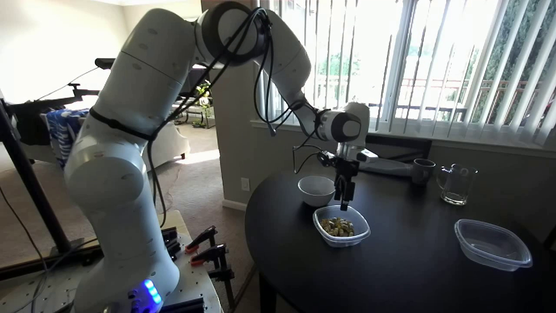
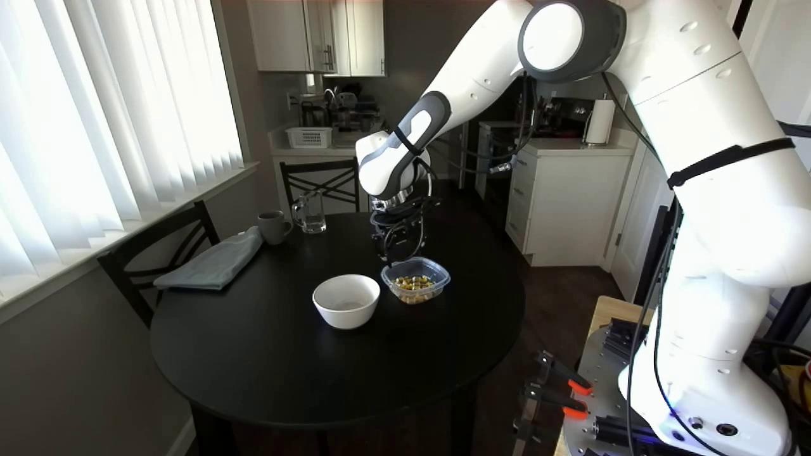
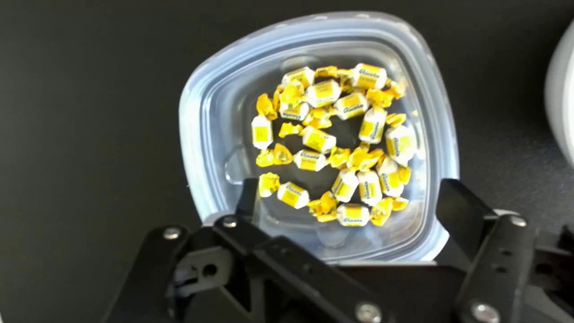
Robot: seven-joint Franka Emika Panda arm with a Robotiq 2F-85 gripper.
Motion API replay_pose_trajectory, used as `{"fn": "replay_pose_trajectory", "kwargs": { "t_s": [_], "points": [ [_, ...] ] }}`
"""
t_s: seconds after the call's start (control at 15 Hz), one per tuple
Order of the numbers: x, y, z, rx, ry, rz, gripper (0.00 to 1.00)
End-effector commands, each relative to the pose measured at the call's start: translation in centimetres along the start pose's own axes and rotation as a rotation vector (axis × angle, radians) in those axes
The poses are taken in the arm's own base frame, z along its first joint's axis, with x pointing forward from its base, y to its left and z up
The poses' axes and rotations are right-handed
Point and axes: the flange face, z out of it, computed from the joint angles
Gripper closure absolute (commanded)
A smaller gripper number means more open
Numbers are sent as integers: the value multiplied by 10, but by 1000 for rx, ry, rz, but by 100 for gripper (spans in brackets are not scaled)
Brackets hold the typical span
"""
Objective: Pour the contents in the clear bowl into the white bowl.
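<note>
The clear bowl, rounded-square and see-through, stands upright on the table in both exterior views (image 1: 343, 241) (image 2: 437, 290) and fills the middle of the wrist view (image 3: 193, 130). The contents (image 3: 316, 139) are wrapped yellow and white candies on its bottom; they also show in both exterior views (image 1: 338, 227) (image 2: 413, 283). The white bowl (image 1: 316, 193) (image 2: 346, 307) stands close beside it, partly cut off in the wrist view (image 3: 560, 94). My gripper (image 3: 350, 190) points down over the clear bowl's rim area, fingers wide apart with nothing between them. Whether a finger touches the rim I cannot tell.
A clear rounded-rectangular container (image 1: 493, 248) stands on the dark round table (image 1: 391, 274). A glass mug (image 1: 458, 184) (image 2: 312, 214), a grey mug (image 1: 422, 171) (image 2: 274, 227) and a folded cloth (image 2: 212, 259) are farther along it. Chairs stand at its edge.
</note>
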Motion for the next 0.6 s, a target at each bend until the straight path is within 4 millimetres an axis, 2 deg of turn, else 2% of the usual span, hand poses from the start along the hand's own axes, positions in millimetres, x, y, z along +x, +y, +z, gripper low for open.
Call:
{"fn": "replay_pose_trajectory", "kwargs": {
  "t_s": [0.0,0.53],
  "points": [
    [-2,-11,11,66,-75,-86,0],
    [5,-25,37,121,-95,-179,0]
  ]
}}
